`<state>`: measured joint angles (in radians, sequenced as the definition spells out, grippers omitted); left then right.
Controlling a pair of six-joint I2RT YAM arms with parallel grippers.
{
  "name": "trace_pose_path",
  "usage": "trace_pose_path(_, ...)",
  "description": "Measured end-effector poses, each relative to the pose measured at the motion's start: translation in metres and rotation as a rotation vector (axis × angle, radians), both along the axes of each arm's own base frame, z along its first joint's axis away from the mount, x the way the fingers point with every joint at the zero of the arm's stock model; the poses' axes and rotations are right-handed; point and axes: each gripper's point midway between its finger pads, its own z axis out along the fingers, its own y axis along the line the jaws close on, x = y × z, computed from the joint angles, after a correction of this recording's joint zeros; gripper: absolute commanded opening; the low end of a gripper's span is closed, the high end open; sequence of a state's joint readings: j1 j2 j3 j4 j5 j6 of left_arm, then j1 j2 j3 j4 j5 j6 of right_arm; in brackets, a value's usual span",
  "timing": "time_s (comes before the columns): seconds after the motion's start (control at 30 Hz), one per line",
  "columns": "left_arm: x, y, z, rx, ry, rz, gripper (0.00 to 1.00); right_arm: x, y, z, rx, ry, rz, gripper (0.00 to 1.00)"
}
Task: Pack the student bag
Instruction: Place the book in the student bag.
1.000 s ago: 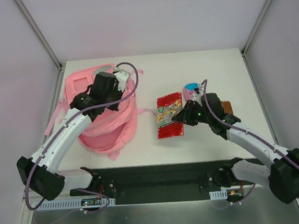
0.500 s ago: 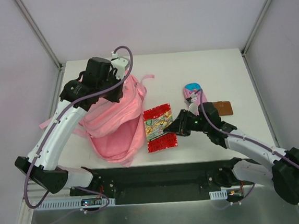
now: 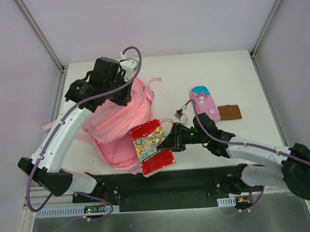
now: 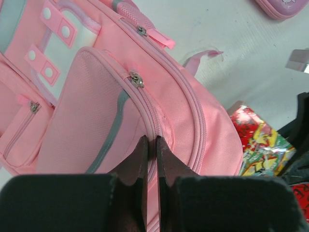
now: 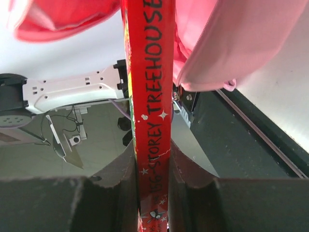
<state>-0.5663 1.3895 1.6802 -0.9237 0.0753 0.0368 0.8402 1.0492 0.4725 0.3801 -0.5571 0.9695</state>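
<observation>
Book [image 3: 152, 147] clamped by its edge in my right gripper [image 3: 169, 141], long side running near-to-far, touching the student bag [image 3: 115, 127] just left of it; left gripper [image 3: 121, 93] pinched shut on bag's zip seam.

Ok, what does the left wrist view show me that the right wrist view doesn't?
Only the left wrist view: the backpack front with its pockets and zip pulls, the left end effector pinched shut on a zip seam, and a corner of the pencil case. Only the right wrist view: the book seen spine-on, lettered TREEHOUSE, clamped in the right end effector. Both: pink backpack fabric and the red book, close together.
</observation>
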Motion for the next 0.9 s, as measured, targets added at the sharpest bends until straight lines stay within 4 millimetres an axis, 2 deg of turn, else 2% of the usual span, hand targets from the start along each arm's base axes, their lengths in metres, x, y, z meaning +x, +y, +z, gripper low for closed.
trace_pose_path(0.07, -0.003, -0.003, 0.000, 0.003, 0.000, -0.010, 0.00, 0.001, 0.013, -0.006, -0.013, 0.024, 0.019, 0.01)
trace_pose_path(0.17, -0.006, -0.008, 0.001, -0.002, 0.001, -0.022, 0.00, 0.012, 0.034, -0.013, -0.011, 0.047, 0.000, 0.01)
trace_pose_path(0.43, -0.009, -0.012, 0.006, -0.018, -0.001, -0.023, 0.00, 0.064, 0.102, -0.016, 0.060, 0.061, -0.078, 0.01)
trace_pose_path(0.63, -0.009, -0.012, 0.007, -0.031, 0.004, -0.010, 0.00, 0.104, 0.133, -0.022, 0.059, 0.047, -0.171, 0.01)
trace_pose_path(0.77, -0.008, -0.012, 0.010, -0.036, -0.008, -0.003, 0.00, 0.132, 0.150, -0.030, 0.030, 0.012, -0.245, 0.11)
trace_pose_path(0.87, -0.006, -0.009, 0.012, -0.029, -0.023, 0.012, 0.00, 0.150, 0.158, -0.040, -0.004, -0.012, -0.288, 0.24)
trace_pose_path(0.9, -0.006, -0.008, 0.012, -0.027, -0.024, 0.014, 0.00, 0.156, 0.161, -0.045, -0.020, -0.015, -0.300, 0.25)
